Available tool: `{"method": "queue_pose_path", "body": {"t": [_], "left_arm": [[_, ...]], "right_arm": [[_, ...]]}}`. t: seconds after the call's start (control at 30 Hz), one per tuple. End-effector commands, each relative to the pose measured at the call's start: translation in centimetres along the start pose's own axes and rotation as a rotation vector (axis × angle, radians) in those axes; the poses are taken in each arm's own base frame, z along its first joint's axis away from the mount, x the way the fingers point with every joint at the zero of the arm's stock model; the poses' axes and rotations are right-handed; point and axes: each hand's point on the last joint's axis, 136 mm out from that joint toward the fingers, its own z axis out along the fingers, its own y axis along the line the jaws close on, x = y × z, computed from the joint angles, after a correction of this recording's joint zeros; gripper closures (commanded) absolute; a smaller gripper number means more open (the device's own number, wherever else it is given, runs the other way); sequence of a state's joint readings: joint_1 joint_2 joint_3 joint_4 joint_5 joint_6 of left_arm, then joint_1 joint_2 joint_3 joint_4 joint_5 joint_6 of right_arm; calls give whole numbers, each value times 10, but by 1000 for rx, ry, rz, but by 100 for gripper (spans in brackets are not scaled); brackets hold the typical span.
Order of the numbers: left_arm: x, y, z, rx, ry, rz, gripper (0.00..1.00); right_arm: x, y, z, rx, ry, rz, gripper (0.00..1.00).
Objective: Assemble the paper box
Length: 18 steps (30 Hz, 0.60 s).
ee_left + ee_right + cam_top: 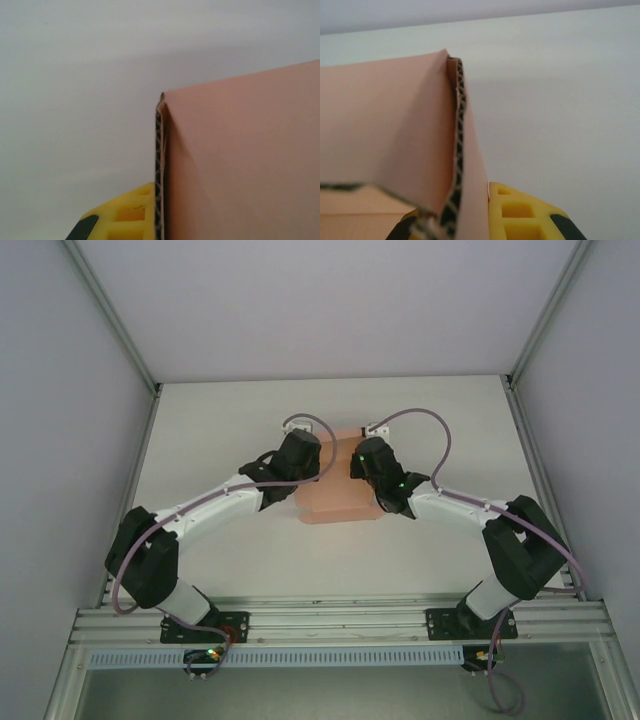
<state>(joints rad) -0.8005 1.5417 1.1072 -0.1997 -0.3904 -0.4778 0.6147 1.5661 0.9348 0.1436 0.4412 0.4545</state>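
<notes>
Top view: salmon-pink paper box [335, 502] sits mid-surface, roughly centred between the two arms and well clear of the enclosure walls. It reads as a tall rectangular form, about as deep as it is wide. The pale surface [230, 430] around it is bare. Left arm [215, 502] reaches in from the near left and right arm [455, 505] from the near right. Their black wrists meet over the far part of the box, close together but apart, each trailing a lilac cable [440, 445]. Left wrist view: left gripper [159, 220] is at a raised wall of the box. The corrugated cut edge of the card stands upright just beside one yellow finger [131, 212], and the pink panel covers the other finger. Jaws together, clamped on that wall. Right wrist view: right gripper [465, 220] holds the mirror position. The fluted card edge rises tilted slightly left, and a yellow finger [520, 212] presses against its right face. A sliver of the opposite finger shows under a torn lip of card at lower left. Jaws closed on the box wall. An aluminium rail [340, 620] at the near edge carries both bases.
</notes>
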Motion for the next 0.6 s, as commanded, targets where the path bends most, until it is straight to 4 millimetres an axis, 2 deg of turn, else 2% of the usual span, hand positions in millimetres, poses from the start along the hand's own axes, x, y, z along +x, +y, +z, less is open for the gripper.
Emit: {"method": "queue_pose_path", "body": {"t": [0.0, 0.1, 0.23, 0.33, 0.57], "left_arm": [[-10, 5, -5, -67, -39, -3, 100], [-6, 5, -4, -72, -29, 1, 100], [-4, 4, -4, -63, -24, 1, 100], [-6, 4, -6, -66, -28, 3, 100], [-8, 17, -11, -115, -22, -17, 100]], "right_arm": [[-5, -74, -3, 335, -39, 186, 100], [-6, -89, -4, 390, -10, 239, 99], [-10, -94, -3, 392, 6, 219, 100], [-13, -97, -3, 422, 16, 108, 100], [-30, -107, -5, 591, -34, -337, 100]]}}
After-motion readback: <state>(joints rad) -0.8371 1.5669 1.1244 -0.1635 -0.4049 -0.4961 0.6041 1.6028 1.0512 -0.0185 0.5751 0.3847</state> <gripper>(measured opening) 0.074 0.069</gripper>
